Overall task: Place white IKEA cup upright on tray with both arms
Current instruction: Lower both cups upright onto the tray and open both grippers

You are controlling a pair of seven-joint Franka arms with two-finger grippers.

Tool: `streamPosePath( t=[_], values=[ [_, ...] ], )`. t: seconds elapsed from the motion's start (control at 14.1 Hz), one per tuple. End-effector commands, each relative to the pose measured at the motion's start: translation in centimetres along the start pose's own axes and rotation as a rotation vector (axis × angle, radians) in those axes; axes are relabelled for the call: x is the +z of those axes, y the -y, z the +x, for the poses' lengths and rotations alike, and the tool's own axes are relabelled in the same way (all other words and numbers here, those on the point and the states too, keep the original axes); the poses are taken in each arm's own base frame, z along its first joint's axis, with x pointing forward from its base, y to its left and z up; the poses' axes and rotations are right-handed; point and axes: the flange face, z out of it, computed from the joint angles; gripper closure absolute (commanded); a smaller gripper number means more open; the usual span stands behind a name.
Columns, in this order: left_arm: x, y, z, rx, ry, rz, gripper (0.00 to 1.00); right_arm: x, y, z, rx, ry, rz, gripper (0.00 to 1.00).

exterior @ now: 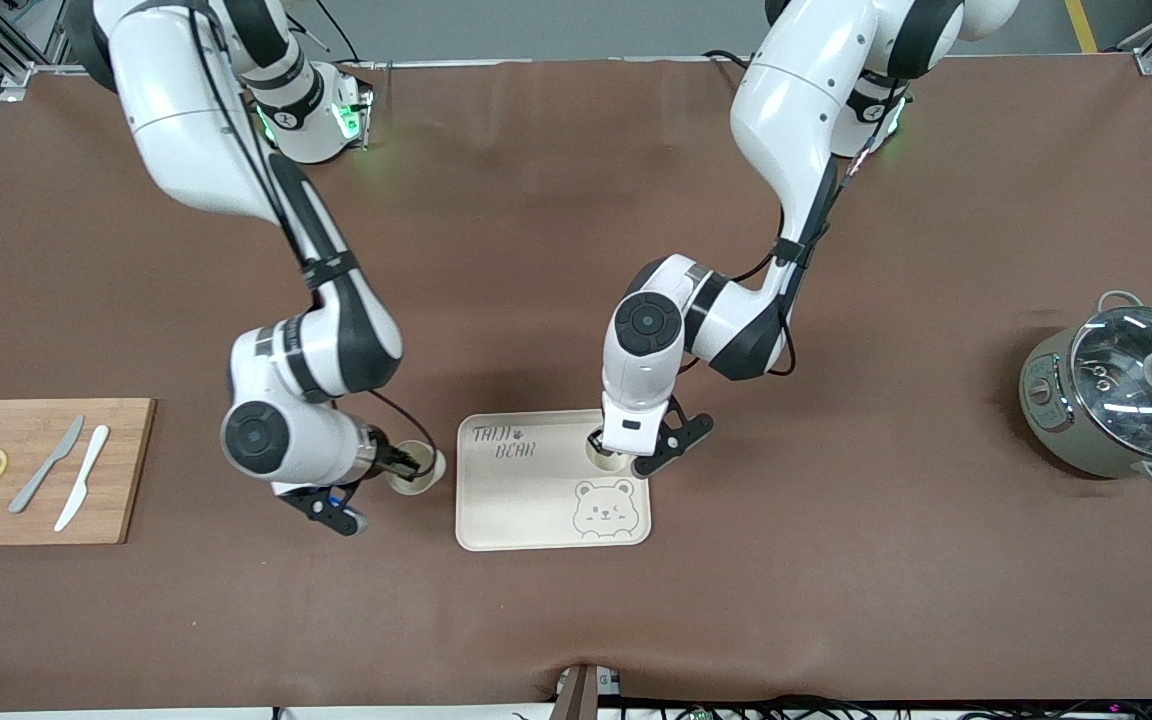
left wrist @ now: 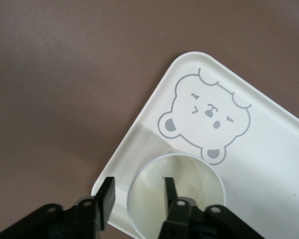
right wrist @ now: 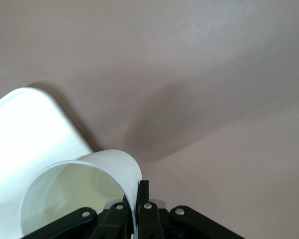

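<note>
My left gripper point(exterior: 608, 447) is down at a cup point(left wrist: 175, 194) that stands upright on the tray point(exterior: 521, 500), in the corner toward the left arm's end and farther from the front camera. In the left wrist view my fingers point(left wrist: 107, 196) are apart, one outside the rim and one inside, and I see a gap on both sides of the wall, so I judge this cup is already placed and free.

My right gripper point(exterior: 398, 463) is clamped on the wall of a second cup point(exterior: 416, 468), which is just beside the tray's edge toward the right arm's end of the table. In the right wrist view this cup point(right wrist: 82, 191) is tilted, its mouth open to the camera. I cannot tell if it touches the table.

To do this step well, I should lift the left gripper straight up, so neither finger drags the rim. Then I turn the right cup upright over a bare part of the tray, lower it flat, and only then let go. A tilted release could tip it.
</note>
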Motion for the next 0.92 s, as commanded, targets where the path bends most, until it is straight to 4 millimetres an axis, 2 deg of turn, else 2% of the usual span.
streamPosePath(
  t=[0.0,0.07,0.21,0.36,0.5,0.85],
  values=[
    [-2.7,-0.6,0.5,-0.010,-0.037,-0.024,0.05,-1.5,2.5,-2.2,0.087,-0.026,0.033,1.00],
    [-3.8,-0.7,0.7,-0.012,-0.040,-0.035,0.00,-1.3,3.4,-3.0,0.109,-0.038,0.047,1.00],
    [-5.9,-0.8,1.6,-0.025,-0.044,-0.060,0.00,-0.9,4.6,-3.9,0.131,-0.068,0.079,1.00],
    [-7.8,-0.4,3.4,-0.043,-0.071,-0.073,0.00,-0.7,6.3,-5.5,0.121,-0.098,0.113,1.00],
    [-9.2,0.3,4.9,-0.052,-0.086,-0.059,0.00,0.0,6.8,-5.7,0.120,-0.110,0.124,1.00],
    [-14.0,3.9,11.6,-0.005,-0.094,-0.026,0.00,2.1,7.3,-6.4,0.088,-0.134,0.098,1.00]
  ],
)
